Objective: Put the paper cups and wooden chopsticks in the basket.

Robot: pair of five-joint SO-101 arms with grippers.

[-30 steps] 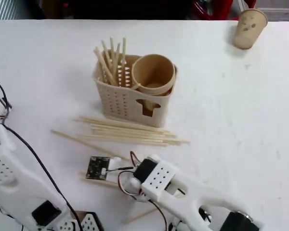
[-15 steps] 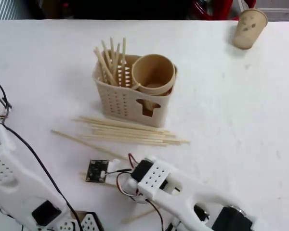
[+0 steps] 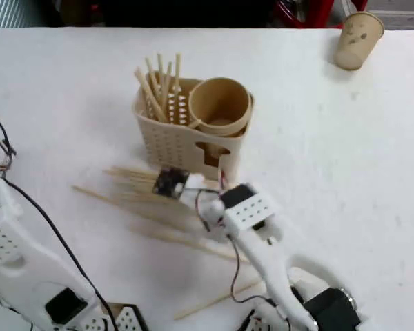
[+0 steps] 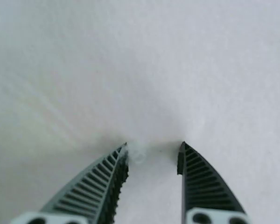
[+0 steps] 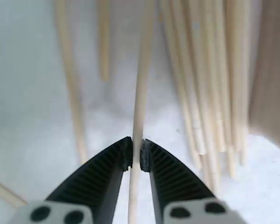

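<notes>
Right gripper [image 5: 136, 156] pinches one chopstick [image 5: 142, 84], left gripper [image 4: 154, 149] sits spread, so next it probably needs lifting into the basket [image 3: 169, 145].

Right arm [image 3: 252, 214] swung from near edge of surface [image 3: 345, 172] up toward basket [image 3: 169, 141]. Right gripper [image 5: 136, 151] now over chopstick pile [image 3: 131, 176] just in front of basket, jaws closed on one chopstick [image 5: 141, 84]. Arm now covers pile's right end. Stray chopstick [image 3: 214, 302] at near edge shows more length.
</notes>
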